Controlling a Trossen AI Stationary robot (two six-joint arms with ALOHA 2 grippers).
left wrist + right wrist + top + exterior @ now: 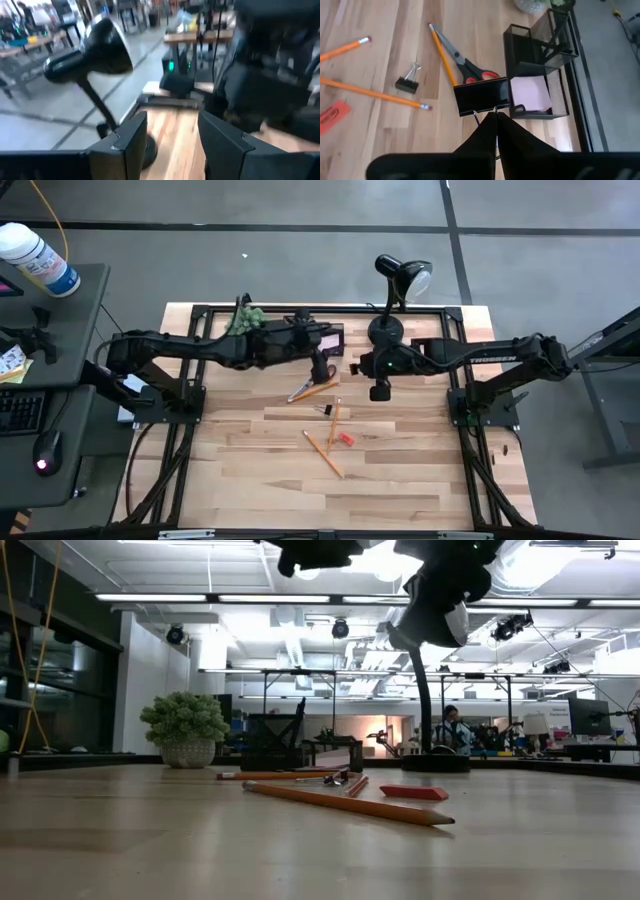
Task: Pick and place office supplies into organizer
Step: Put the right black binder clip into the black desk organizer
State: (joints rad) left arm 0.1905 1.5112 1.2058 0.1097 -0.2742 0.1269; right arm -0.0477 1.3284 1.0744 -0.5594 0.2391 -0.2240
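- Where lettering can be read, it is the white word "TROSSEN" along the right arm point(490, 358); the label on the white bottle point(38, 258) at the 10 o'clock corner of the high view is too small to read.
- Black mesh organizer point(535, 65) stands near the table's 12 o'clock edge, between the green plant point(245, 318) and the lamp base point(385, 332); its low compartment holds the pink sticky-note pad point(530, 95), and nothing can be made out in the taller compartments.
- Right gripper point(492, 117) hangs at about 4 o'clock of the organizer, fingers pressed together on the wire handles of a large black binder clip point(482, 97), whose broad body hangs crosswise below the fingertips.
- Left gripper point(320, 368) hovers high over the organizer; its fingers point(125, 145) stand apart with bare wood showing between them, gripping nothing.
- Scissors point(305, 388) lie flat, long axis from 8 to 2 o'clock, red handles toward 2, with one pencil point(442, 47) alongside the blades.
- Small binder clip point(325, 409) lies at 6 o'clock of the scissors.
- Second pencil point(333, 420) runs nearly 12 to 6 o'clock; a third point(323, 453) runs 11 to 5.
- Red eraser point(345, 439) lies just beside them at 3 o'clock.
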